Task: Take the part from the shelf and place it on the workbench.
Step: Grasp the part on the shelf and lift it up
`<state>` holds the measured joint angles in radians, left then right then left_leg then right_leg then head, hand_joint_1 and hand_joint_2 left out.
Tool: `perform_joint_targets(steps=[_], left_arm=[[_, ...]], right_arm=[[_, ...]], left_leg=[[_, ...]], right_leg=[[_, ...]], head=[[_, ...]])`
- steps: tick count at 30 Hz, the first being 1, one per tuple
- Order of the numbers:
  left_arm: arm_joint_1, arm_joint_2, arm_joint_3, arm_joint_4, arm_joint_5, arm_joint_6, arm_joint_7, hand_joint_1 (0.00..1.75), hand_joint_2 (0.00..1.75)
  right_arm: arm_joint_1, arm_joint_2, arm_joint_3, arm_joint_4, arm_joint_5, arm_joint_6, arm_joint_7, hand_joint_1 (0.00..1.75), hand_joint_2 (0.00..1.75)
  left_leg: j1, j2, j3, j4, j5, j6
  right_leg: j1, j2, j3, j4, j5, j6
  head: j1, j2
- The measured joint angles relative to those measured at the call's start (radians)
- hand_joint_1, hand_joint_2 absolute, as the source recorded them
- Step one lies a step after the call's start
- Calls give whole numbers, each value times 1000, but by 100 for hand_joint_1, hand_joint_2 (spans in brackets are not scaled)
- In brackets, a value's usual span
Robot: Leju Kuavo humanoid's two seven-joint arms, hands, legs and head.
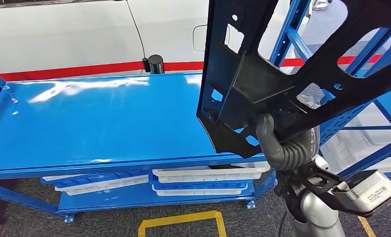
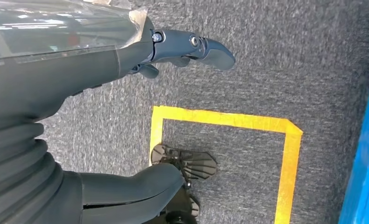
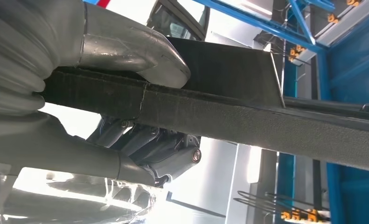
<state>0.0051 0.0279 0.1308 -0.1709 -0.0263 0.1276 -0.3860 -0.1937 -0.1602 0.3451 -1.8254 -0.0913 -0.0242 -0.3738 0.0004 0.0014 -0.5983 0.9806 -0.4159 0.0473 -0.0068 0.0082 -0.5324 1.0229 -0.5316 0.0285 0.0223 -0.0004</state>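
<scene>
Head view: one black part [image 1: 302,74] in the right hand's [image 1: 277,143] grip above one blue workbench [image 1: 94,123]; left hand [image 2: 173,51] empty, fingers apart.

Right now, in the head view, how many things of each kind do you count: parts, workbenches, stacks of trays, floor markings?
black part: 1
blue workbench: 1
tray stacks under it: 2
yellow floor frame: 1
Total: 5

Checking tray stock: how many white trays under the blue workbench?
4 visible: two white trays lower left, two stacked at centre, upper and lower. More may be hidden behind.
</scene>
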Motion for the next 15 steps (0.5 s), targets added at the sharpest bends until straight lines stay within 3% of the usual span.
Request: perform_joint_targets(steps=[3,4,5,6,8,9,11,13,15], left_arm=[[0,3,0,0,-3,-4,0,0,175],[0,3,0,0,-3,-5,0,0,175],[0,3,0,0,-4,-5,0,0,175],[0,3,0,0,-4,-5,0,0,175],[0,3,0,0,-4,-6,0,0,175],[0,4,0,0,-4,-6,0,0,175],[1,6,0,1,-5,-6,0,0,175],[5,6,0,1,-5,-6,0,0,175],[9,5,-1,2,-5,-6,0,0,175]], right_arm=[[9,-3,0,-2,0,-1,-2,175,175],[12,-4,0,-2,0,-2,-2,175,175],[15,-5,0,-2,0,-2,-2,175,175],[16,-6,0,-2,0,-2,-2,175,175],[16,-6,-1,-2,0,-2,-2,175,175],[17,-6,-2,-3,0,-2,-2,175,175],[19,-6,-3,-3,0,-3,-2,175,175],[21,-6,-5,-4,-2,-4,-3,175,175],[22,-5,-6,-5,-4,-4,-3,175,175]], left_leg=[[3,2,1,-6,5,5],[4,2,-1,-5,6,3],[5,2,-3,-4,7,1],[8,1,-6,-2,9,-2],[13,0,-13,7,11,-13],[14,-2,-19,12,13,-21],[11,-6,-28,22,18,-36],[13,-9,-34,26,24,-48],[18,-7,-50,54,-12,-56]], right_leg=[[-4,0,-80,184,-83,-7],[-8,-1,-99,230,-95,-3],[-12,-1,-102,241,-91,7],[-17,-1,-85,211,-72,20],[-29,-3,-13,75,-22,49],[-30,0,18,21,-4,54],[-28,7,35,-22,7,45],[-29,10,22,-16,12,27],[-32,8,12,-14,23,7]], head=[[3,0],[3,0],[3,0],[3,0],[3,0],[4,0],[5,0],[4,0],[3,0]])
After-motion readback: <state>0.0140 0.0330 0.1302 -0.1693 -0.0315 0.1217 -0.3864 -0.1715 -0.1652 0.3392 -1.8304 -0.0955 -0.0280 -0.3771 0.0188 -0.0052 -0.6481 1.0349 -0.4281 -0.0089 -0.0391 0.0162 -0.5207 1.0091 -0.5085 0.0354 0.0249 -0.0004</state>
